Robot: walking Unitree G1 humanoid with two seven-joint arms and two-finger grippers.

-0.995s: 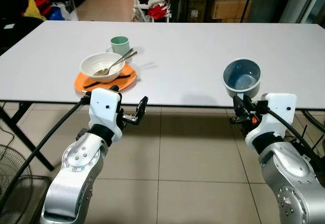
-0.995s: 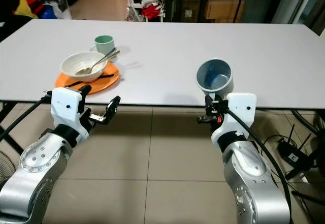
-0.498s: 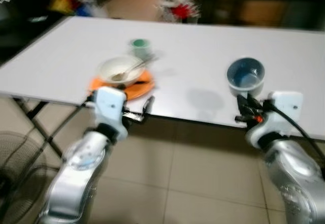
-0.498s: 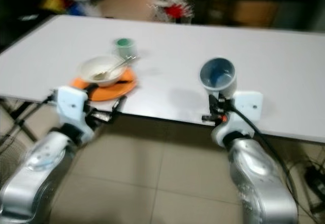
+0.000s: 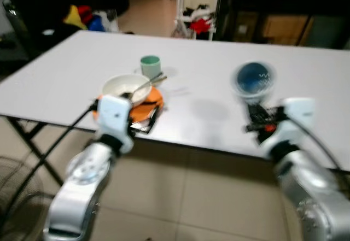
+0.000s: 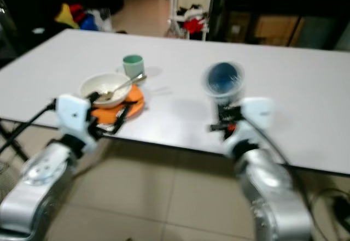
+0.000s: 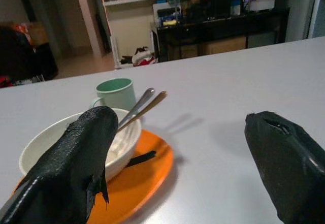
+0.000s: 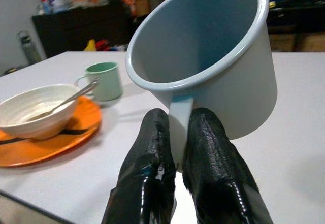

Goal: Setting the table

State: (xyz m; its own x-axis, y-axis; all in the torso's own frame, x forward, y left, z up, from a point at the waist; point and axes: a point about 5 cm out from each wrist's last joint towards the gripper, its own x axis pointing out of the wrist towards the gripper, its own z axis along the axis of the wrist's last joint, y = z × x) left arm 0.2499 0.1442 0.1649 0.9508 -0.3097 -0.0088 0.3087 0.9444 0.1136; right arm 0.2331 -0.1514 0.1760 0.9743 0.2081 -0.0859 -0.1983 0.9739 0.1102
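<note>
Where the white surface (image 5: pixel 202 66) stands on tiled floor (image 5: pixel 191 197), dark shelving lines the far wall. Count: one orange plate (image 7: pixel 137 178), one white bowl (image 5: pixel 124 85), one green mug (image 5: pixel 150 65). Right gripper (image 8: pixel 175 148) fingers pinch one blue cup (image 8: pixel 213 51) by its handle, raised above the surface. Left gripper (image 7: pixel 183 148) fingers spread wide beside the plate.

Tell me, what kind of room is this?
Probably a dining area in a home: a long white table with a bowl on an orange plate, a green mug, and shelves behind.
</note>
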